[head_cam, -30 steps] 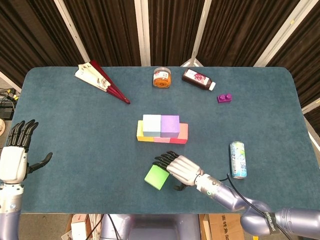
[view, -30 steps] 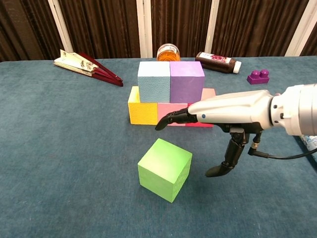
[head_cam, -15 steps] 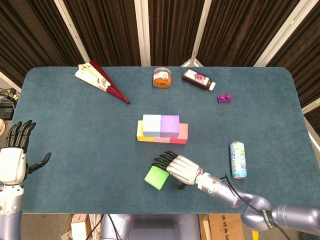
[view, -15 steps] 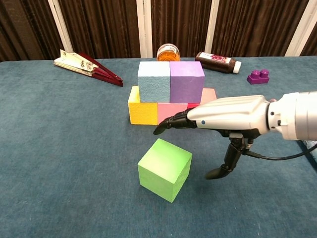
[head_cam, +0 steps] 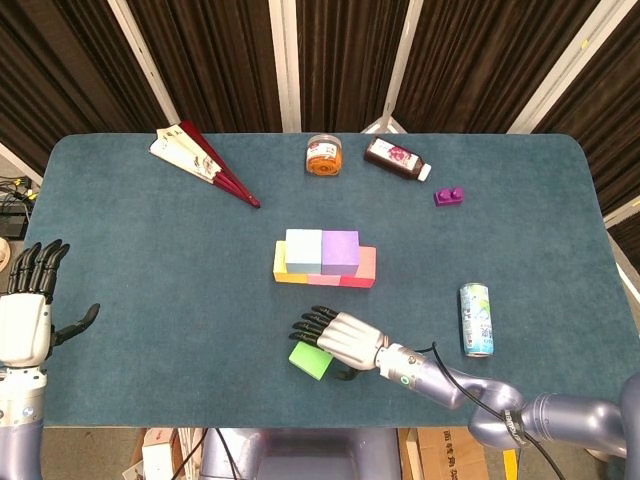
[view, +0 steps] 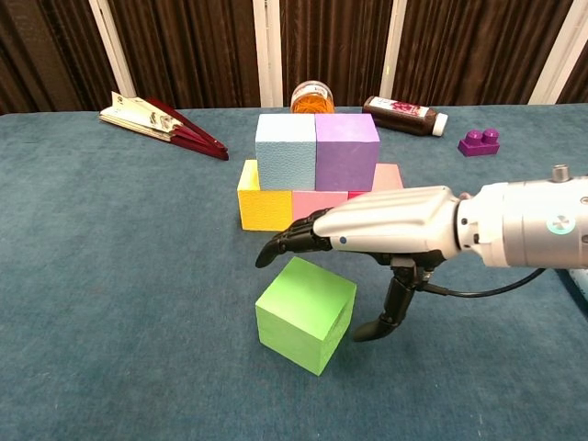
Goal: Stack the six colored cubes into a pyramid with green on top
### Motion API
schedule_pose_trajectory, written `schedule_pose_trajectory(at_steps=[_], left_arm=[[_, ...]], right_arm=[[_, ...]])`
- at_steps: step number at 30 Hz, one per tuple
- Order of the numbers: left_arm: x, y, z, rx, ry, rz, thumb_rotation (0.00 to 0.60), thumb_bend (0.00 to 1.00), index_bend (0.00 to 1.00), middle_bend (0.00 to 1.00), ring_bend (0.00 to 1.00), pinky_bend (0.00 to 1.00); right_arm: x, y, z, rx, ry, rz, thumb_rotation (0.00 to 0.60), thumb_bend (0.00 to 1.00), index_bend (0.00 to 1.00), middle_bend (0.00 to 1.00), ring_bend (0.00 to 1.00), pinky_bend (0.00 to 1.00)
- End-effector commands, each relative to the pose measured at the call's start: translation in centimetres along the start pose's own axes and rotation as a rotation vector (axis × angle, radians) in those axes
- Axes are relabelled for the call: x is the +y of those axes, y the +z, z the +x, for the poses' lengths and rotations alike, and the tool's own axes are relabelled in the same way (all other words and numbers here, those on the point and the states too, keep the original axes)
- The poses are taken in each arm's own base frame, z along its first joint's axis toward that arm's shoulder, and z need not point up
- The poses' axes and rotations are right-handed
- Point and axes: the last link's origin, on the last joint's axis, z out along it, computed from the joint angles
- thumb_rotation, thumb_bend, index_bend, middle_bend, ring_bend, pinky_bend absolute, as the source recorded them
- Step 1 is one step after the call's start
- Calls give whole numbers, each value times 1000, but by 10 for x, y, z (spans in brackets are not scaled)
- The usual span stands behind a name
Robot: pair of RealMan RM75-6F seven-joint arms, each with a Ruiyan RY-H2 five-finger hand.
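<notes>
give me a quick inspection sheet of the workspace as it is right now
surface: teal table, bare cloth around the stack.
job's things: yellow cube, pink cube and a red cube mostly hidden form the bottom row; light blue cube and purple cube sit on them; green cube lies apart on the table, tilted.
clutter: folded fan, orange jar, dark bottle, purple brick, can.
hands: right hand spread over the green cube, not gripping it; left hand open at the table's edge.
cables: black cable under the right wrist.
surroundings: dark curtains behind; boxes under the near edge.
</notes>
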Motion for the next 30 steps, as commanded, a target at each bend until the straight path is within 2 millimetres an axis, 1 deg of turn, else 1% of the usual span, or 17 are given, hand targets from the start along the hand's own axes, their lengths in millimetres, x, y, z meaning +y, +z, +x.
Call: schedule_pose_trajectory(at_steps=[1, 8, 23, 30], left_arm=[[0, 0, 0, 0, -2, 1, 600, 273, 111, 77, 0, 0], [1, 0, -1, 1, -7, 0, 600, 274, 115, 80, 0, 0], [1, 0, -1, 16, -10, 7, 600, 276, 117, 84, 0, 0], [0, 2, -2, 14, -8, 11, 600, 277, 122, 86, 0, 0]], right_arm=[[0, 3, 1, 9, -7, 6, 600, 272, 131, 131, 0, 0], [0, 8, 2, 17, -20, 12, 600, 273, 181, 157, 0, 0], [-4, 19, 1, 4, -52, 12, 600, 272, 210, 185, 8, 0], [-2, 23, 2, 12, -59, 1, 600, 272, 280, 236, 45, 0]])
